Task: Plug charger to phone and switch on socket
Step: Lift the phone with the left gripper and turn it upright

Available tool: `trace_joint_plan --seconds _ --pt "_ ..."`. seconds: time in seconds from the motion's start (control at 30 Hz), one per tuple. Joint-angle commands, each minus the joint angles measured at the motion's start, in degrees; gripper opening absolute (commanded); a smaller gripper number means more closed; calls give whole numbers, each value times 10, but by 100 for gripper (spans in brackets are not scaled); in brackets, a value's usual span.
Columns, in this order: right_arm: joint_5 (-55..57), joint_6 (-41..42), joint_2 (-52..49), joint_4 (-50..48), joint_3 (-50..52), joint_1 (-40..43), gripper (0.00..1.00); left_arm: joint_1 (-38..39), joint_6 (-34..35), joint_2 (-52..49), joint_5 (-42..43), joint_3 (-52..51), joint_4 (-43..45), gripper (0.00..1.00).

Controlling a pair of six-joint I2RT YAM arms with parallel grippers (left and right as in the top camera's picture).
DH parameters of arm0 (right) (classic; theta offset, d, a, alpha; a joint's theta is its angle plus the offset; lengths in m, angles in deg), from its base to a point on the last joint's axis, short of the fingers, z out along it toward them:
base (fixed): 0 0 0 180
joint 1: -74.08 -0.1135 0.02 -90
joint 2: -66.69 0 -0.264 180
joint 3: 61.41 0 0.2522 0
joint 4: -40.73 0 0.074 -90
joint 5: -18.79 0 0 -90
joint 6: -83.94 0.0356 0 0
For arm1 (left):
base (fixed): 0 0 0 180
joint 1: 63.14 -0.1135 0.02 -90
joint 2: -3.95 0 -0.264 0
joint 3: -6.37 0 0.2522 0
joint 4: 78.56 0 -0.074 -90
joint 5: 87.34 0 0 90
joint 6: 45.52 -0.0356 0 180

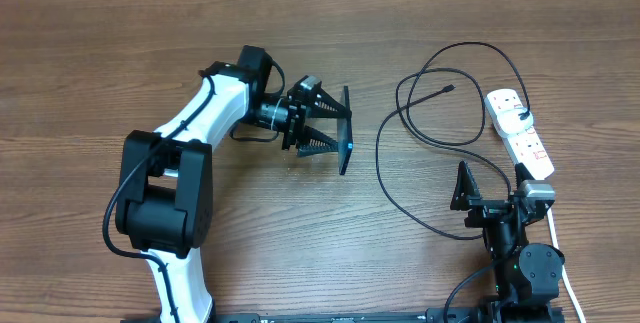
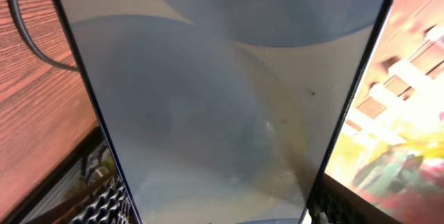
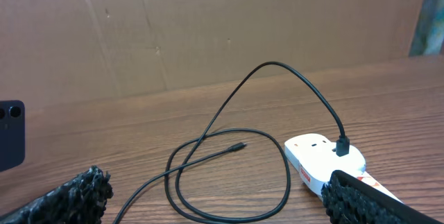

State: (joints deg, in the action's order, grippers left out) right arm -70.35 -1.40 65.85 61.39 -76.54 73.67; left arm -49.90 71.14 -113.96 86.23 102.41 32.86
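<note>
Nothing legible — red marks on the socket (image 3: pixel 318 153) blur.

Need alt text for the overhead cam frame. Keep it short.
The left gripper holds the phone turned on edge near the middle of the wooden table. To its right the charger cable lies in loose loops, connector tip free, other end at the white socket. The right gripper is open beside that strip.
</note>
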Motion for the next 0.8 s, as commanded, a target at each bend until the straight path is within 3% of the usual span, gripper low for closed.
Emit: trace_joint_plan --seconds 0.0,0.77 --pt "3 -2 7 -3 0 2 100 -11 21 1 46 15 0 48" --pt "3 -2 7 -3 0 2 100 -17 21 1 61 15 0 49"
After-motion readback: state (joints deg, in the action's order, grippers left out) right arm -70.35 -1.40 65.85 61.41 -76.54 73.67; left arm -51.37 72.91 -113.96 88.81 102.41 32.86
